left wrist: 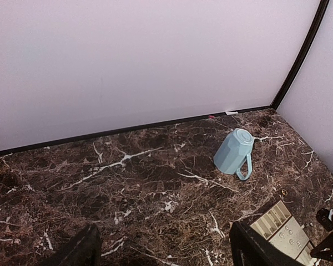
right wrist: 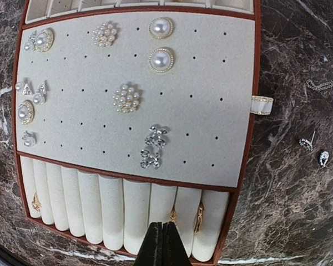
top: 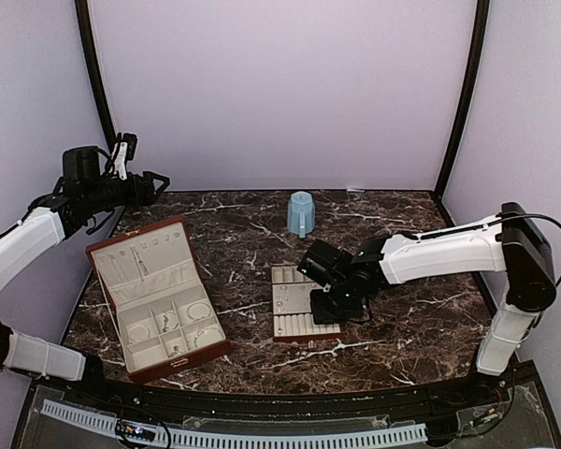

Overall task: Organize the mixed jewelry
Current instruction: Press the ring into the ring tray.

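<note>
Jewelry (right wrist: 126, 97) mostly pinned on tray (right wrist: 222, 111); two loose earrings (right wrist: 306, 144), chain (right wrist: 324, 84) on table (right wrist: 299, 210) beside it. Your right gripper (right wrist: 163, 246) closed, over tray's near edge. Your left gripper (top: 155, 186) spread wide, raised.

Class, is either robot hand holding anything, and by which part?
Nothing is held: the right hand is shut empty over the slotted tray, the left hand open in mid-air.

Pinned ahead of the right gripper (right wrist: 162, 245): pearl studs (right wrist: 161, 60), silver bow studs (right wrist: 153, 147). Slotted just beside it: gold rings (right wrist: 200, 216). Loose, well right: small studs (right wrist: 313, 151), thin chain (right wrist: 324, 84).
</note>
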Controlling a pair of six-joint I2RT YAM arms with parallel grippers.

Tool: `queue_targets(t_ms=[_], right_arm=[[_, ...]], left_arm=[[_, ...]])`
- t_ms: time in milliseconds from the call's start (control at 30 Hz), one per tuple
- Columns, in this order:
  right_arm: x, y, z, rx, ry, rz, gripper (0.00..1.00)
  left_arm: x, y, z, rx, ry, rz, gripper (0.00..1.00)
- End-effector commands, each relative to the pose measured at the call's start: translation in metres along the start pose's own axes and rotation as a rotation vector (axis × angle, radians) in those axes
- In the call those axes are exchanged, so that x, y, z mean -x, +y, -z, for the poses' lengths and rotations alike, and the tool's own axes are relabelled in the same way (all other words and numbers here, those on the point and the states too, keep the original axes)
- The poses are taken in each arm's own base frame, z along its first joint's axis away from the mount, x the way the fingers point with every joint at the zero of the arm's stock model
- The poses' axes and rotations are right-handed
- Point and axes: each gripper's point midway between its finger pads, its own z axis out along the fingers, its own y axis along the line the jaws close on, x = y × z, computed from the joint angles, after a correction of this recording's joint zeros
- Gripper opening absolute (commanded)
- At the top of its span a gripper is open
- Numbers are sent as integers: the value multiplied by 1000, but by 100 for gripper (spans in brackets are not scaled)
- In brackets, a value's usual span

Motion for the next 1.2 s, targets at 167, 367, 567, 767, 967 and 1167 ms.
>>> queue_targets(t_ms=[167, 367, 567, 767, 967, 1167], right_arm=[[-12, 0, -11, -8, 27, 6, 0], [-15, 0, -14, -3, 29, 2, 0], [-12, 2, -12, 5, 15, 0, 0], [19, 13, 20, 31, -98, 24, 5], [57, 1, 49, -8, -195, 33, 27], [100, -36, 53, -44, -259, 8, 36]], left_arm=[[9, -4, 9, -4, -33, -31, 83], [10, -5, 9, -4, -34, -32, 83], [10, -5, 10, -4, -37, -32, 83], [15, -3, 16, 17, -58, -42, 83], [22, -6, 23, 20, -81, -59, 83], [26, -7, 26, 22, -94, -63, 83]])
